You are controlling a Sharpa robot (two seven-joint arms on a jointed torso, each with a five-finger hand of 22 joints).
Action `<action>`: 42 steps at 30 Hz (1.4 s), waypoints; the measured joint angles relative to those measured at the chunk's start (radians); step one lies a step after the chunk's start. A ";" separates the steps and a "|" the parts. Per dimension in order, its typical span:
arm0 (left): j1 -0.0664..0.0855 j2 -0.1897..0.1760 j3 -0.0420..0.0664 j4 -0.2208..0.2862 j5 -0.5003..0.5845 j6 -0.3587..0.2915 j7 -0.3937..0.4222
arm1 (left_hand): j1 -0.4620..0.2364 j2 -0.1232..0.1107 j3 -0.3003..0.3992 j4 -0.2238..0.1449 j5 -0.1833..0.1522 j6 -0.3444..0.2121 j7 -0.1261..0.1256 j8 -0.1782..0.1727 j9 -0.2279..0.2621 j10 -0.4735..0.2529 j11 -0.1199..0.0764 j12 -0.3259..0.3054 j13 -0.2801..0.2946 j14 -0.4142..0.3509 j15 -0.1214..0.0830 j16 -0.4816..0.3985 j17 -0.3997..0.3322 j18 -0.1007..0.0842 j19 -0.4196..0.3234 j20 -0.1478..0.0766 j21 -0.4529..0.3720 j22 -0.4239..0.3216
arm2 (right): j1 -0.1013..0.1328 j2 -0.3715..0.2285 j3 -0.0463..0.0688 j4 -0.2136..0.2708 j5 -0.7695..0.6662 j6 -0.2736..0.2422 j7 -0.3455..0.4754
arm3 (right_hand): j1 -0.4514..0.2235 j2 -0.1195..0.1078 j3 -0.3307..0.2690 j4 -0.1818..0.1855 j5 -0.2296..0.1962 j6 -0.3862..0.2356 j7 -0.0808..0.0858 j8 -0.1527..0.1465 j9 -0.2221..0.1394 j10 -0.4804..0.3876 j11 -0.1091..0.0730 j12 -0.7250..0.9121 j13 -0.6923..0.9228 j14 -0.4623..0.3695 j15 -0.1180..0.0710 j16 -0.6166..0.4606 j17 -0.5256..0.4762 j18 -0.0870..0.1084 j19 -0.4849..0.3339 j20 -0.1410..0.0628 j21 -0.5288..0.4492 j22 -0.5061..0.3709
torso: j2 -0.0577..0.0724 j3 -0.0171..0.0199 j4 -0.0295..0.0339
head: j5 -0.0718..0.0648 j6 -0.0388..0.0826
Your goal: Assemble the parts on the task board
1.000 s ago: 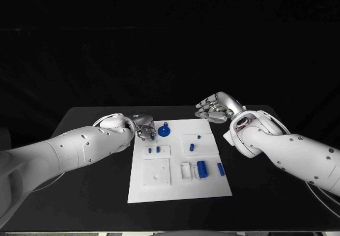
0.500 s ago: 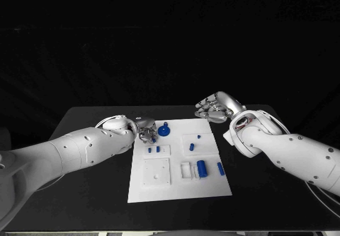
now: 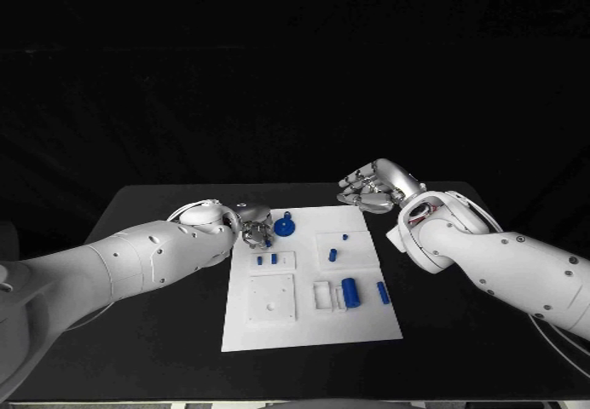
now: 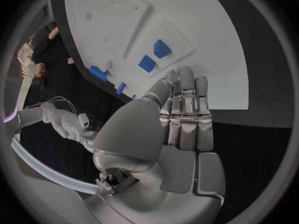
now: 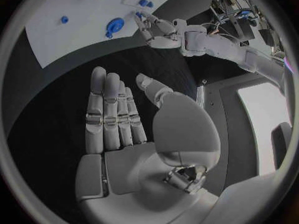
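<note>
The white task board lies in the middle of the black table. My left hand hangs at the board's far left edge, thumb against a finger, pinching a small blue part. In the left wrist view the fingers lie straight and close together over the board's edge. Beside that hand stands a round blue knob part. Two small blue pieces sit in a recess just nearer. My right hand hovers off the board's far right corner, its fingers close together and its palm bare.
More blue parts rest on the board: a cylinder, a narrow bar and two small pieces. A square recess lies at the near left. Black table surrounds the board on all sides.
My left hand has edged slightly right and nearer, over the board's far left edge, carrying the small blue part. The right hand has stayed put.
</note>
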 measured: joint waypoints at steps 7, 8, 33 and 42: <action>0.000 0.004 0.000 -0.002 -0.001 0.000 -0.001 | 0.000 0.000 0.000 0.000 0.000 0.000 0.000 0.000 0.000 0.000 0.000 0.000 0.000 0.000 0.000 0.000 0.000 0.000 0.000 0.000 0.000 0.000 | 0.000 0.000 0.000 0.000 0.000 0.000 0.000 | 0.000 0.000 0.000 0.000 0.000 0.000 0.000 0.000 0.000 0.000 0.000 0.000 0.000 0.000 0.000 0.000 0.000 0.000 0.000 0.000 0.000 0.000 | 0.000 0.0002 -0.0001 | -0.002 0.000; 0.000 0.006 0.000 -0.003 -0.001 0.000 -0.001 | 0.000 0.000 0.000 0.000 0.000 0.000 0.000 0.000 -0.001 0.000 0.000 0.000 0.000 0.000 0.000 0.000 0.000 0.000 0.000 0.000 0.000 0.000 | 0.000 0.000 0.000 0.000 0.000 0.000 0.000 | 0.000 0.000 0.000 0.000 0.000 0.000 0.000 0.000 0.000 0.000 0.000 0.000 0.000 0.000 0.000 0.000 0.000 0.000 0.000 0.000 0.000 0.000 | 0.000 0.0002 -0.0001 | -0.003 0.000; -0.005 0.029 -0.022 -0.028 -0.011 0.012 -0.019 | -0.004 0.004 -0.005 0.000 -0.008 -0.006 -0.003 0.002 0.000 -0.006 0.006 0.000 0.000 -0.010 0.009 0.000 0.000 0.000 -0.004 0.004 -0.006 0.000 | 0.000 0.000 0.000 0.000 0.001 0.000 0.000 | 0.000 0.000 0.000 0.000 0.000 0.000 0.000 0.000 0.000 0.000 0.000 0.000 0.000 0.000 0.000 0.000 -0.001 0.000 0.000 0.000 0.000 0.001 | 0.000 0.0000 0.0005 | -0.007 -0.003; -0.010 0.022 -0.025 -0.021 -0.011 0.011 -0.019 | -0.002 -0.014 -0.005 -0.008 -0.011 -0.145 -0.025 0.006 -0.001 -0.043 0.022 0.000 -0.002 -0.031 0.013 0.000 0.004 0.000 -0.009 0.009 -0.009 -0.001 | 0.000 -0.001 0.000 0.000 0.001 0.000 0.000 | 0.000 0.000 0.000 0.000 0.000 0.000 0.000 0.000 0.000 0.000 0.000 -0.004 0.000 -0.003 0.003 0.000 -0.001 0.000 0.000 0.000 0.000 0.001 | 0.000 -0.0006 0.0012 | -0.004 -0.001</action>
